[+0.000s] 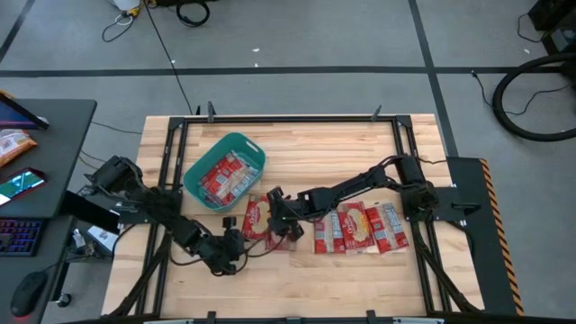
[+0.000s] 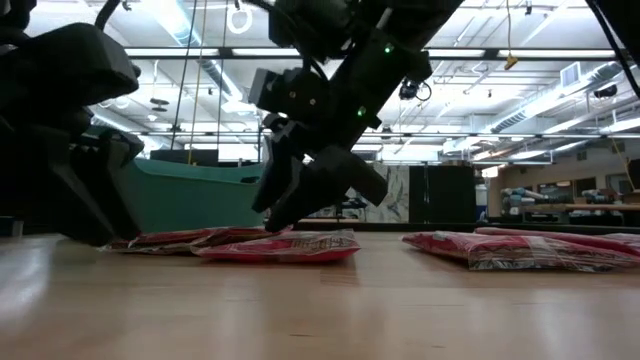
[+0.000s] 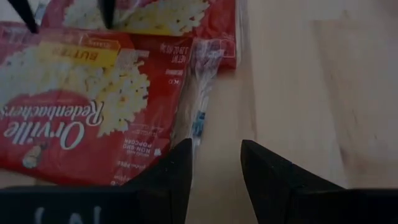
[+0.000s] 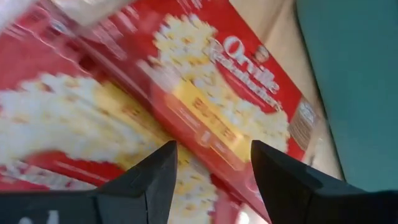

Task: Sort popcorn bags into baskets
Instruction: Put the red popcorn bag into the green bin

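The teal basket [image 1: 192,167] stands at the far left of the table and holds several red popcorn bags [image 1: 225,177]. Two more bags [image 1: 259,219] lie flat and overlapping at mid-table, also seen in the low view [image 2: 280,245]. Three bags [image 1: 360,229] lie side by side to their right. My right gripper [image 1: 277,213] is open and points down over the two middle bags [image 4: 205,106]. My left gripper [image 3: 215,168] is open and low over the table, at the silvery side edge [image 3: 200,106] of the nearer bag [image 3: 81,106]. My right gripper comes slanting down from the table's right, fingers [image 2: 275,215] open over the upper face of the middle bags. Its fingertips [image 3: 107,11] reach down to the farther bag's surface; I cannot tell whether they touch it. The bags lie flat on the table.
The basket's wall [image 4: 354,87] stands close beside the right gripper. Bare wood lies toward the near edge [image 1: 315,288] and the far right [image 1: 360,153]. A black frame runs round the table. A desk with a keyboard and phone stands off the table's left side [image 1: 27,180].
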Controlling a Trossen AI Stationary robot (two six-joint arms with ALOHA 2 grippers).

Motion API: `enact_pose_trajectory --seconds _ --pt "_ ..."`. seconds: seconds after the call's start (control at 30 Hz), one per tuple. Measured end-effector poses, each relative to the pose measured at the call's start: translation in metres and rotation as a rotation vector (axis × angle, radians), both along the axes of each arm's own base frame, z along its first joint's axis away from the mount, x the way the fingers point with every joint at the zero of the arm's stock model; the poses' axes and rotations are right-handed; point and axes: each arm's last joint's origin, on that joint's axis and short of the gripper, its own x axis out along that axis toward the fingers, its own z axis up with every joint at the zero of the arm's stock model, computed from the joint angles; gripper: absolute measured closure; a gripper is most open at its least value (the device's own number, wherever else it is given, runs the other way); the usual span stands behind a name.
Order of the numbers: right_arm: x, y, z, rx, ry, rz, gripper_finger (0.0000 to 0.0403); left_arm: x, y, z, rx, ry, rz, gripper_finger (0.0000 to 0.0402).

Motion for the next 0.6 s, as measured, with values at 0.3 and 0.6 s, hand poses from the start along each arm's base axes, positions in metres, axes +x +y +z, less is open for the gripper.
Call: enact_pose_trajectory --seconds 0.3,0.6 --pt "-0.003 -0.012 -0.009 -0.02 0.007 0.075 0.0195 -0.002 0.001 -0.001 0.002 0.019 0.005 0.026" --pt "-0.004 -0.012 -0.014 -0.055 -0.063 0.111 0.0195 -0.002 0.001 -0.001 0.005 0.021 0.003 0.026"
